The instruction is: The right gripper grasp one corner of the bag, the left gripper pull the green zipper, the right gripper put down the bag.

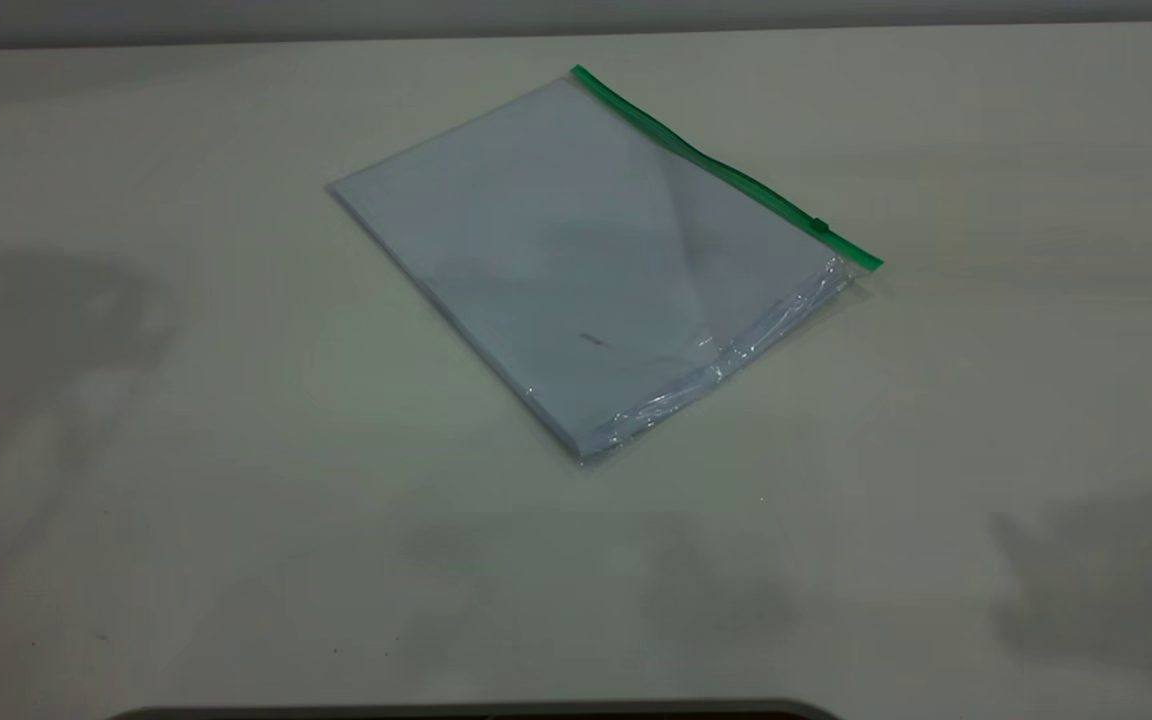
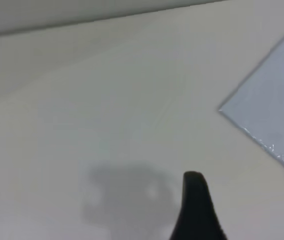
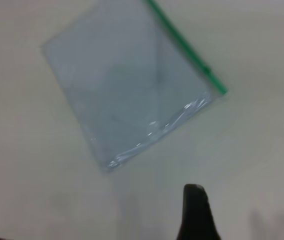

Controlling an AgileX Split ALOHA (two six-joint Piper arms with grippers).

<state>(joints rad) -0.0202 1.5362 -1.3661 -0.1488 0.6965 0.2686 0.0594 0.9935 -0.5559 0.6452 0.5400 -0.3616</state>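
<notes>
One bag (image 1: 586,260) lies flat on the table (image 1: 136,450), a little toward 1 o'clock from the table's middle in the exterior view, turned on the diagonal. It is a clear rectangular pouch holding one stack of white paper sheets (image 1: 536,230). Its long axis runs from about 10 o'clock to 4 o'clock, and its corners point toward roughly 12, 3, 6 and 9 o'clock. One green zipper (image 1: 726,170) lines the long edge on the 1 o'clock side, running from the far corner down to the corner at 3 o'clock. One small slider tab (image 1: 820,225) sits on it close to that 3 o'clock end. The plastic along the short edge facing 4 o'clock is wrinkled and shiny. Neither arm shows in the exterior view; only soft shadows fall on the table at 9 o'clock and at 4 o'clock. Each wrist view shows one dark pointed finger: the left tool (image 2: 197,210) hangs above bare table well apart from a bag corner, and the right tool (image 3: 196,212) hangs above the table near the bag's wrinkled edge. Whether either tool is clenched or released cannot be told, and neither touches the bag.
</notes>
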